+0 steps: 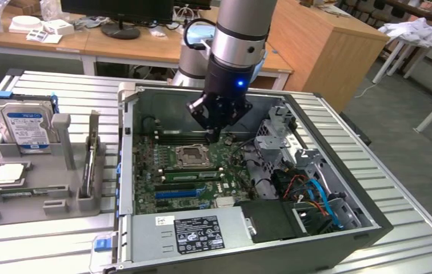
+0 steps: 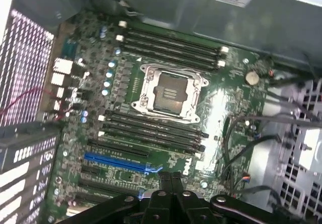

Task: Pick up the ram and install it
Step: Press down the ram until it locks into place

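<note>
So the gripper (image 1: 214,137) is hanging inside the open PC case (image 1: 368,225), right over the motherboard (image 2: 221,118) near the CPU socket (image 2: 168,93), jaws pinched fully together with nothing in them. The ram (image 1: 92,162) sits upright in the grey holder (image 1: 37,200) outside the case, on the exterior view's left.

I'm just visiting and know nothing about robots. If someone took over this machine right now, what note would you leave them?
Tool: shut, nothing seen in it, low inside the computer case over the motherboard, near the memory slots.
Ram: probably the thin stick standing on edge in the grey tray outside the case.
Done: nothing visible; one slot already holds a green stick, the other slots look empty.
Left: pick up the ram and install it.
</note>
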